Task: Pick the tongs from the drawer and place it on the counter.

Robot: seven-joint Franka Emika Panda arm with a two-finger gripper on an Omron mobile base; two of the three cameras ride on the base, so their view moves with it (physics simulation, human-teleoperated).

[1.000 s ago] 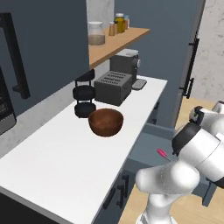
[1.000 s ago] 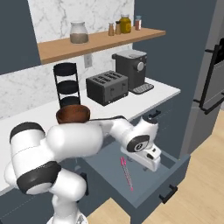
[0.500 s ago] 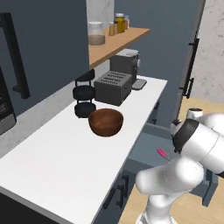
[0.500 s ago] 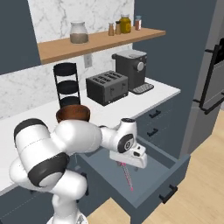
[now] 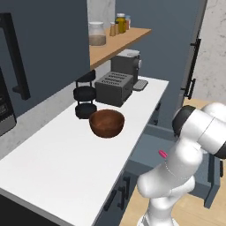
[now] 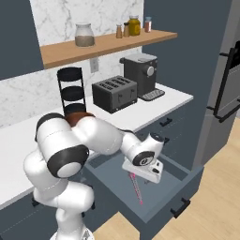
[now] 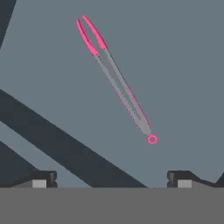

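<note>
- The slim pink-tipped tongs with a pale grey shaft [image 7: 117, 81] lie flat on the floor of the open slate blue-grey drawer [image 6: 185, 183], untouched.
- The two-finger gripper [image 7: 111, 178] hangs above them, its fingers spread wide and empty.
- A brown wooden bowl [image 5: 106, 123] sits on the white tabletop [image 5: 57, 159] beside a dark toaster [image 5: 114, 88].

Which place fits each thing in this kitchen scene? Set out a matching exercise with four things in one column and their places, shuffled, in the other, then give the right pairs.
Things:
1. tongs
2. brown bowl
3. glass jar
4. gripper

Places:
A. on the wooden shelf
B. on the white counter
C. hanging over the open drawer, fingers apart
D. lying flat on the drawer floor

Pairs: 1-D, 2-B, 3-A, 4-C
</note>
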